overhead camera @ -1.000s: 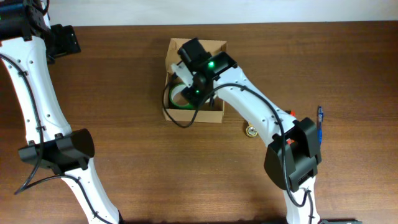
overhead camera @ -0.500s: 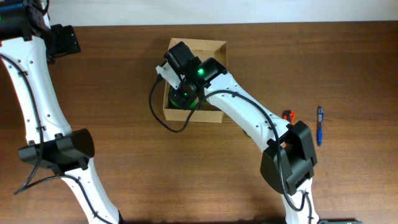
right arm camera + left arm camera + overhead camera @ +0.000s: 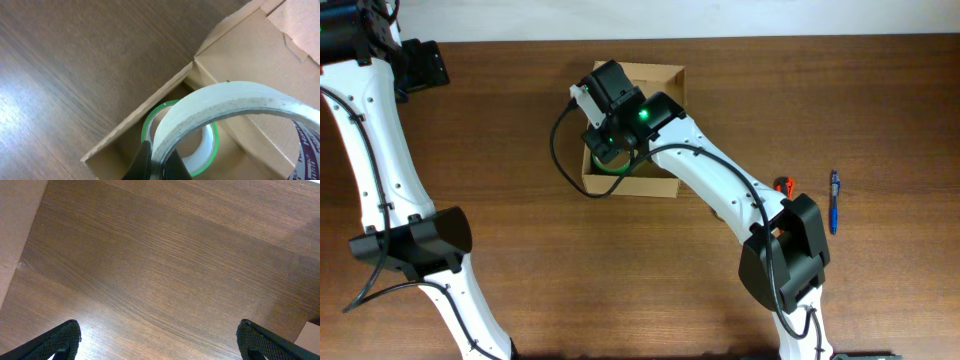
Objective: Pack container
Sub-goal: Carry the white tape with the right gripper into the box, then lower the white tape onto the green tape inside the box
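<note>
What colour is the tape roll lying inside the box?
The tape roll is green-rimmed, whitish inside; best seen in the right wrist view.

On my feed both arms share one build: smooth white shells on the long links and blocky matte-black housings at the joints. The left arm (image 3: 365, 130) has a bulky black elbow block (image 3: 412, 245). The right arm (image 3: 720, 180) has a matching black block (image 3: 790, 250), a green light (image 3: 643, 114) glowing on its black wrist housing, and a thin black cable (image 3: 554, 152) looping out beside that. The left pincer (image 3: 157, 342) shows two black fingertips (image 3: 62, 340), rounded and finely dimpled. Of the right pincer (image 3: 159, 167) I see only slim dark fingers (image 3: 143, 162).
</note>
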